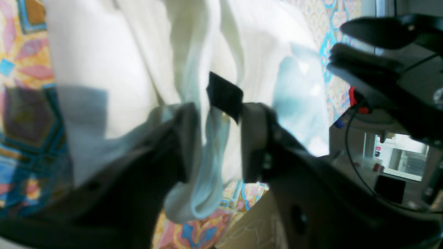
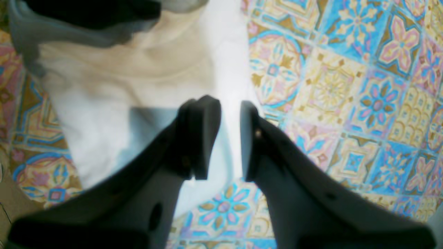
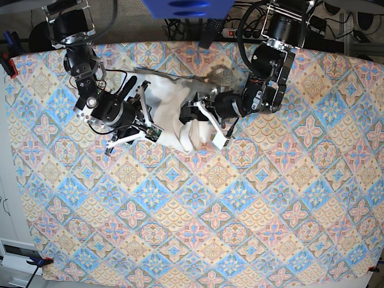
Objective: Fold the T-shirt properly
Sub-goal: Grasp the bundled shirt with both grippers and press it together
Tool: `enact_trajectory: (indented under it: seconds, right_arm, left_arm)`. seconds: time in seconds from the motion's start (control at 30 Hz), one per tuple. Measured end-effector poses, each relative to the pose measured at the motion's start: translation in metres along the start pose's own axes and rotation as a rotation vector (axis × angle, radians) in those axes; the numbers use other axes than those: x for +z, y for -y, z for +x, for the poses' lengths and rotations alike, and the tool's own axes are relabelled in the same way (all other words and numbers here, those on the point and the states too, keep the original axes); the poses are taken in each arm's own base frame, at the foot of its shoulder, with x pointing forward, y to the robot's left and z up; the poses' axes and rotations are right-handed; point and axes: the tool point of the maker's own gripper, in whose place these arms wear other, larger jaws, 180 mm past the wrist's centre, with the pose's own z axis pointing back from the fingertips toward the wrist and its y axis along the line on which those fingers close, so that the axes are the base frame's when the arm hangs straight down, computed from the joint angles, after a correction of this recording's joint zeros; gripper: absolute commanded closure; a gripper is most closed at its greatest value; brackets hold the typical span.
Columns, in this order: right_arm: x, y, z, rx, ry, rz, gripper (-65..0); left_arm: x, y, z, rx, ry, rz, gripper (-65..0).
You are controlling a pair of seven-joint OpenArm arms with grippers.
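Note:
The white T-shirt lies bunched at the back middle of the table. My left gripper is closing on a thick fold of it, with the small black tag just above the fingertips; in the base view this gripper sits on the heap's right side. My right gripper has its jaws a little apart over the shirt's right edge, with cloth showing through the gap. In the base view it is at the heap's left side. The print is hidden.
A patterned tablecloth covers the whole table. A red clamp holds it at the far left edge. Cables and a power strip lie behind the back edge. Both arm bases stand at the back.

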Motion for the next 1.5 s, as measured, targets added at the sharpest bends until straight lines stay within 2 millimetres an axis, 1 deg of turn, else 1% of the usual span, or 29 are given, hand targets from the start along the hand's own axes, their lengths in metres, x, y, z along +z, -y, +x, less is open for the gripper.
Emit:
enact_trajectory:
  seconds: [0.1, 0.23, 0.27, 0.3, 0.37, 0.47, 0.53, 0.6, 0.67, 0.77, 0.87, 1.0, 1.07, 1.13, 1.17, 1.27, 1.37, 1.43, 1.5]
  right_arm:
    - [0.000, 0.000, 0.000, 0.000, -0.002, 0.000, -13.8]
    - [0.000, -0.001, 0.000, -0.001, -0.001, 0.001, -13.8]
    - [0.000, -0.001, -0.001, -0.001, -0.002, 0.002, -13.8]
    - [0.000, -0.001, -0.001, -0.001, -0.004, 0.002, -13.8]
    - [0.000, -0.001, -0.001, -0.001, -0.004, 0.001, -13.8]
    - [0.000, -0.001, -0.001, -0.002, -0.003, 0.003, -13.8]
    - [0.000, -0.002, -0.001, -0.003, -0.003, 0.004, -13.8]
    - [0.000, -0.006, -0.003, -0.005, -0.006, 0.011, -13.8]
    - [-0.001, -0.008, -0.004, -0.007, -0.009, 0.016, -13.8]
    - [-0.001, -0.008, -0.003, -0.007, -0.006, 0.015, -13.8]
    - [0.000, -0.007, -0.003, -0.005, -0.007, 0.012, -13.8]
    - [0.000, -0.008, -0.003, -0.008, -0.004, 0.017, -13.8]
    - [0.000, -0.008, -0.003, -0.007, -0.006, 0.016, -13.8]
    - [0.000, -0.008, -0.003, -0.007, -0.004, 0.016, -13.8]
    - [0.000, -0.008, -0.003, -0.008, -0.003, 0.016, -13.8]
    - [0.000, -0.008, -0.003, -0.007, -0.005, 0.017, -13.8]
    - [0.000, -0.008, -0.003, -0.008, -0.005, 0.017, -13.8]
    - [0.000, -0.008, -0.003, -0.008, -0.007, 0.016, -13.8]
    - [0.000, -0.009, -0.003, -0.008, -0.004, 0.017, -13.8]
  left_arm:
    - [-0.004, -0.011, -0.010, 0.027, -0.033, 0.024, -15.7]
    - [-0.004, -0.010, -0.006, 0.021, -0.025, 0.019, -14.2]
    - [-0.004, -0.009, -0.005, 0.020, -0.022, 0.018, -12.3]
    - [-0.004, -0.009, -0.004, 0.017, -0.020, 0.016, -9.0]
    - [-0.004, -0.008, -0.005, 0.016, -0.021, 0.012, 0.0]
    - [-0.003, -0.007, -0.003, 0.013, -0.018, 0.011, 0.0]
    - [0.004, 0.000, 0.005, -0.016, 0.011, 0.001, 0.0]
    - [0.017, 0.007, 0.012, -0.053, 0.048, -0.009, 0.0]
    - [0.028, 0.014, 0.015, -0.090, 0.071, -0.014, 0.0]
    - [0.043, 0.003, 0.019, -0.073, 0.109, 0.014, 0.0]
    - [0.056, -0.018, 0.020, -0.028, 0.138, 0.064, 0.0]
    - [0.066, -0.036, 0.013, -0.002, 0.136, 0.103, 0.0]
    - [0.068, -0.039, 0.013, 0.000, 0.139, 0.111, 0.0]
    - [0.066, -0.044, 0.013, 0.008, 0.134, 0.116, 0.0]
    - [0.063, -0.049, 0.009, 0.023, 0.120, 0.121, 0.0]
    - [0.053, -0.068, -0.007, 0.077, 0.070, 0.148, 0.0]
    - [0.035, -0.089, -0.024, 0.084, 0.015, 0.201, -0.2]
    - [0.027, -0.091, -0.029, 0.051, 0.001, 0.207, -0.7]
    - [0.021, -0.088, -0.030, 0.021, 0.003, 0.200, -0.7]
